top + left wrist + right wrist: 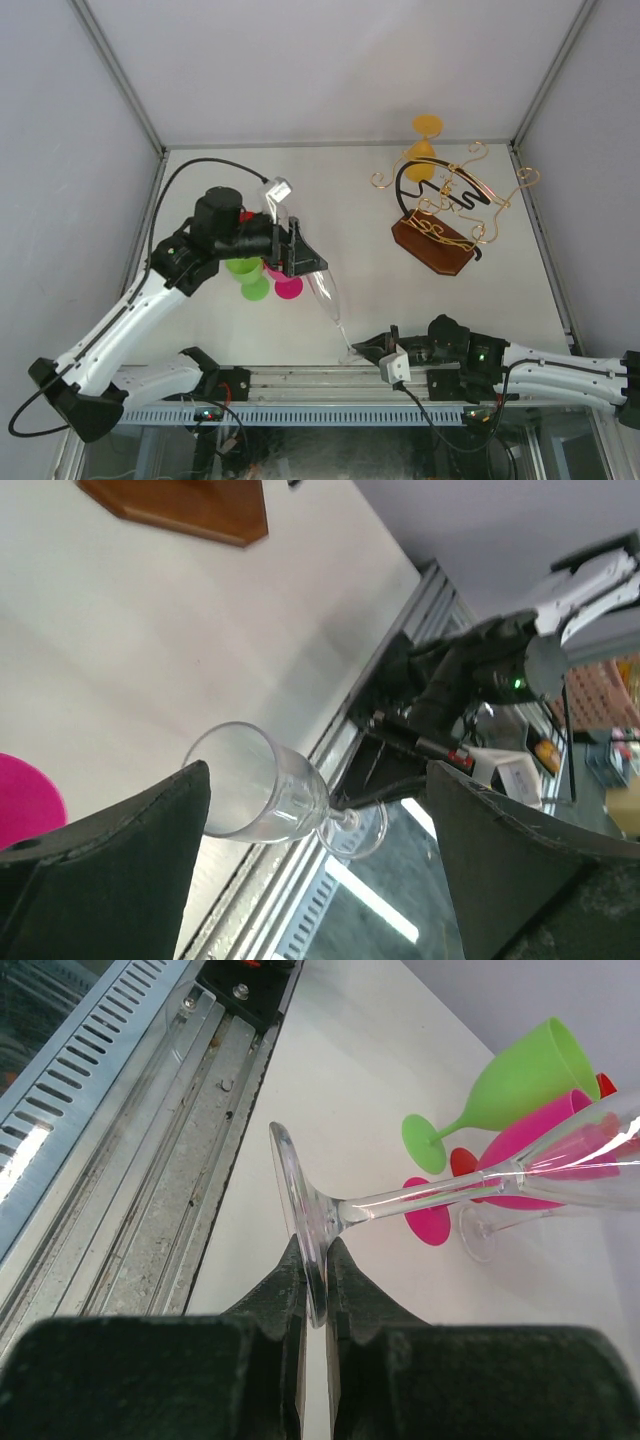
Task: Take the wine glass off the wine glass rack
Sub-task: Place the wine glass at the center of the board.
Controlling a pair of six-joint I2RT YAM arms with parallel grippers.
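A clear wine glass (328,292) lies tilted above the table's near middle, off the wine glass rack (440,215). My right gripper (360,350) is shut on the rim of the glass's foot (300,1205); in the right wrist view the jaws (316,1260) pinch it from both sides. My left gripper (310,258) is open at the glass's bowl. In the left wrist view the bowl (260,795) lies between the spread fingers (120,840), close to the left one, with no visible grip. The rack has a brown base (190,505), a black arch and gold wire arms.
An orange glass (427,135) hangs at the rack's far side. A green glass (510,1085), a pink glass (545,1135) and another clear glass's foot (480,1230) lie together under my left arm. The metal rail (300,385) runs along the near edge.
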